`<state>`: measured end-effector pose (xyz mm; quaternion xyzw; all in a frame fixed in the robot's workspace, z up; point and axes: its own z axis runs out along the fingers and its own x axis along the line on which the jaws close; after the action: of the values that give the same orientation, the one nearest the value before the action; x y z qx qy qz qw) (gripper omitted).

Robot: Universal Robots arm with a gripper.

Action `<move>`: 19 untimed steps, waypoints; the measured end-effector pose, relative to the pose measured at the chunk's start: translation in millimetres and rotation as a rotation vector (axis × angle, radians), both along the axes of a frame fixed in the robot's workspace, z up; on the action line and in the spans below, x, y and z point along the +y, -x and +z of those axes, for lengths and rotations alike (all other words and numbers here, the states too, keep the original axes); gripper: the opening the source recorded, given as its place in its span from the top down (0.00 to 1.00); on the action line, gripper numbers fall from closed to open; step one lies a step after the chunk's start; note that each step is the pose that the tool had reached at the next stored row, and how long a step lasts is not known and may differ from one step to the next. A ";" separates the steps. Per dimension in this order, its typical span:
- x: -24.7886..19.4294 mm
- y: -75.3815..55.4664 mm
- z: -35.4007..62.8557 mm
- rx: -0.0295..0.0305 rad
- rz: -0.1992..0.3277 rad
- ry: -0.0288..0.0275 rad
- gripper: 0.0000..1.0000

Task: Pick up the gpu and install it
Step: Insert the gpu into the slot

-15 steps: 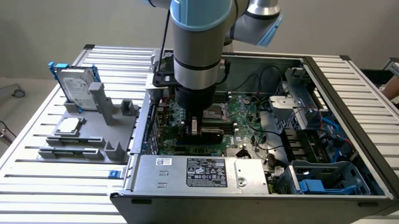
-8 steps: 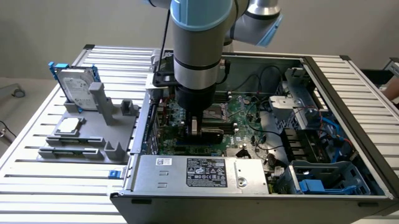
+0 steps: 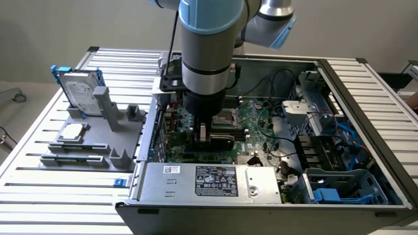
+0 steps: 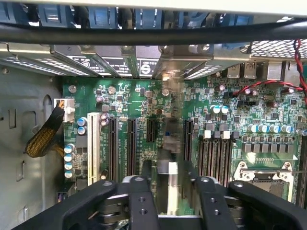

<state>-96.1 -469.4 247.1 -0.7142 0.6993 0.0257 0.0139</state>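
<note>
Exterior view: pincer over the motherboard with the gpu between its fingers

Exterior view puts the arm [image 3: 209, 54] reaching straight down into the open computer case [image 3: 274, 147], which lies on the slatted worktop [image 3: 39, 196]. The pincer [image 3: 207, 139] hangs just above the green motherboard [image 3: 251, 122], with a dark block, seemingly the gpu [image 3: 219, 141], at its tip. In the wrist view the gpu [image 4: 169, 153] stands edge-on in the gap between the two black fingers [image 4: 139, 206], upright among the expansion slots [image 4: 132, 143]; it looks blurred, and its lower edge meets the board. The fingers sit slightly parted on either side of the card, and I cannot tell whether they press on it or have let go.

At about nine o'clock from the case, a grey holder [image 3: 91, 142] rests on the worktop. A silver hard drive [image 3: 80, 95] with a blue frame stands at its far end, and a square silver CPU chip [image 3: 73, 129] lies flat near its middle. A silver metal cover with a label takes up the left half of the near edge of the case.
</note>
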 end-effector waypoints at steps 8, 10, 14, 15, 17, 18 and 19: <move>0.0 0.0 2.7 0.0159 0.000 -0.0001 0.59; 0.0 0.0 5.4 0.0203 0.000 -0.0002 0.59; 0.0 0.0 12.9 0.0266 0.000 -0.0001 0.59; 0.0 0.0 15.1 0.0275 0.000 -0.0001 0.59; 0.0 0.0 19.5 0.0289 0.000 -0.0001 0.59; 0.0 0.0 21.7 0.0295 0.000 -0.0001 0.59; 0.0 0.0 23.8 0.0300 0.000 0.0000 0.59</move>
<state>-96.1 -469.4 270.8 -0.7137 0.6994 0.0364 0.0034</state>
